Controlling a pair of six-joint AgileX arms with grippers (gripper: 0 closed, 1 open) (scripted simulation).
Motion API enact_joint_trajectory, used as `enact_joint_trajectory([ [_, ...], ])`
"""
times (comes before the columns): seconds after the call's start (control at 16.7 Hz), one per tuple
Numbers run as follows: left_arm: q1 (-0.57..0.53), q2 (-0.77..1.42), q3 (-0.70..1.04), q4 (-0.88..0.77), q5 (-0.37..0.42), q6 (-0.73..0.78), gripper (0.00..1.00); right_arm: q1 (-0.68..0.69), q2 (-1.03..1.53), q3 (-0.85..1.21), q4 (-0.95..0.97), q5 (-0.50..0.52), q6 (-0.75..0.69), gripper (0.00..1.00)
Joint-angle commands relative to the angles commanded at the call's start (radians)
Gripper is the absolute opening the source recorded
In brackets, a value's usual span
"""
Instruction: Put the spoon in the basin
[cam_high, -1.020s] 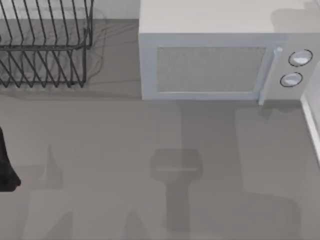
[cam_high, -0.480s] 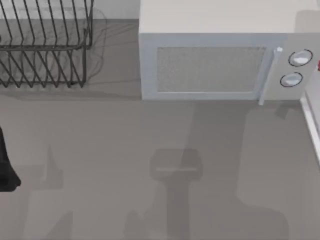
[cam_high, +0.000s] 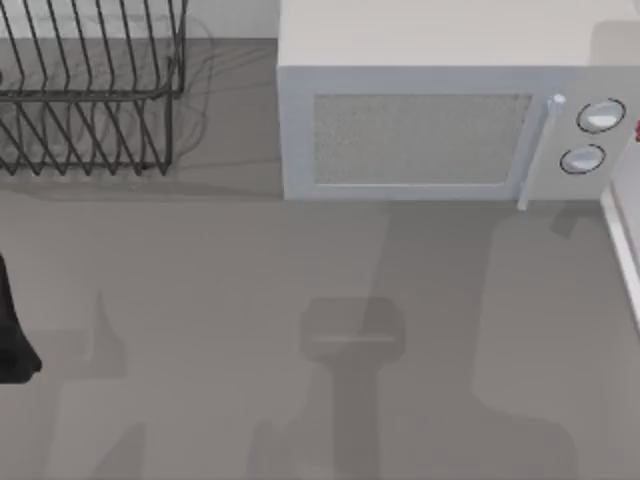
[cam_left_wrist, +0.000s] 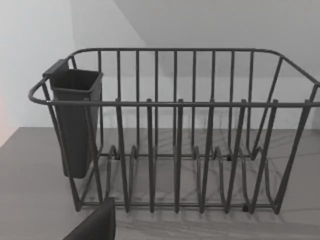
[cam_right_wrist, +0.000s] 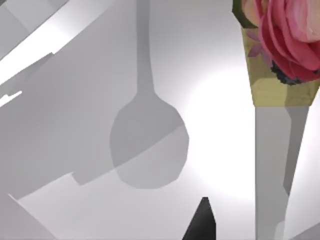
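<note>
Spoon (cam_right_wrist: 272, 65), its handle end printed with pink roses, stands close beside the right gripper (cam_right_wrist: 202, 225) in the right wrist view; whether that gripper clasps it cannot be told. The spoon's shadow (cam_right_wrist: 149, 145) lies on a pale surface (cam_right_wrist: 225, 125) beneath. The left arm (cam_high: 10, 330) is parked at the table's left edge, facing the dish rack (cam_left_wrist: 175, 130).

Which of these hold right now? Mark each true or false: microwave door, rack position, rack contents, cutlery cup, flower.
1. The microwave door is shut. True.
2. The dish rack stands at the top view's right. False: it stands at the far left, with the microwave to its right.
3. Plates stand in the rack's slots. False: the left wrist view shows the slots bare.
4. A dark cutlery cup hangs on one end of the rack. True.
5. A pink flower shows in the right wrist view. True.
</note>
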Motion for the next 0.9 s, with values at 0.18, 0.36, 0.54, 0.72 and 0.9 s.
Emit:
enact_joint_trajectory([
  [0.18, 0.0, 0.0, 0.0, 0.0, 0.0, 0.0, 1.0, 0.0, 0.0, 0.0, 0.0, 0.0, 0.0, 0.53],
  [0.36, 0.0, 0.0, 0.0, 0.0, 0.0, 0.0, 1.0, 0.0, 0.0, 0.0, 0.0, 0.0, 0.0, 0.75],
  [0.54, 0.0, 0.0, 0.0, 0.0, 0.0, 0.0, 1.0, 0.0, 0.0, 0.0, 0.0, 0.0, 0.0, 0.98],
  [0.72, 0.0, 0.0, 0.0, 0.0, 0.0, 0.0, 1.0, 0.0, 0.0, 0.0, 0.0, 0.0, 0.0, 1.0],
  [0.9, 0.0, 0.0, 0.0, 0.0, 0.0, 0.0, 1.0, 0.0, 0.0, 0.0, 0.0, 0.0, 0.0, 1.0],
])
